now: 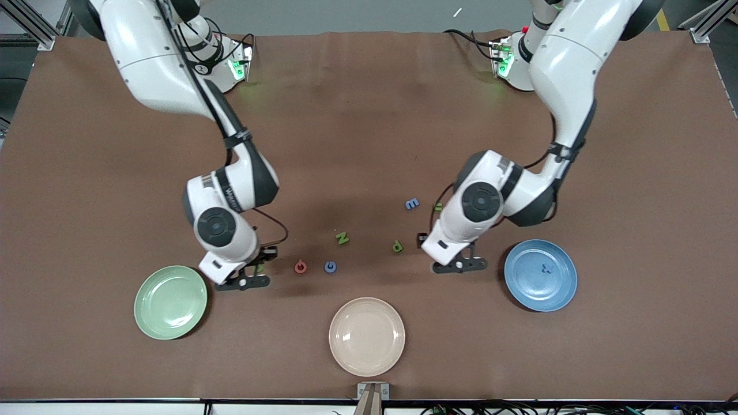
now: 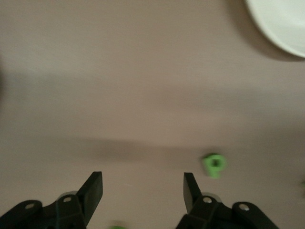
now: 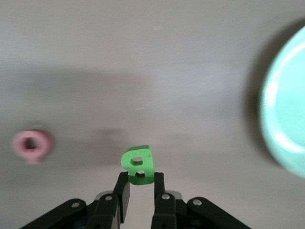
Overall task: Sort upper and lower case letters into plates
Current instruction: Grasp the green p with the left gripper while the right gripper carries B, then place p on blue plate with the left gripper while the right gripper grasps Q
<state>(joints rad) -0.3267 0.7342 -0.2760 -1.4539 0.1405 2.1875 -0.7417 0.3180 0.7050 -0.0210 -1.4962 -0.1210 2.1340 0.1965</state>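
A round, shiny beige plate point(image 1: 366, 336) sits by the near table edge. The green plate point(image 1: 170, 302) and blue plate point(image 1: 540, 275) are smooth too. The right gripper point(image 3: 139, 187) pinches a chunky green B point(image 3: 138, 164). The left gripper point(image 2: 143, 188) hangs with fingers apart over the brown table point(image 1: 357, 127), near a green p point(image 1: 398, 246).

Two glossy white arms with dark grey joint bands, round grey caps on the wrists, thin black cables looped alongside, green lights glowed at both bases, black two-finger grippers with silver screws.
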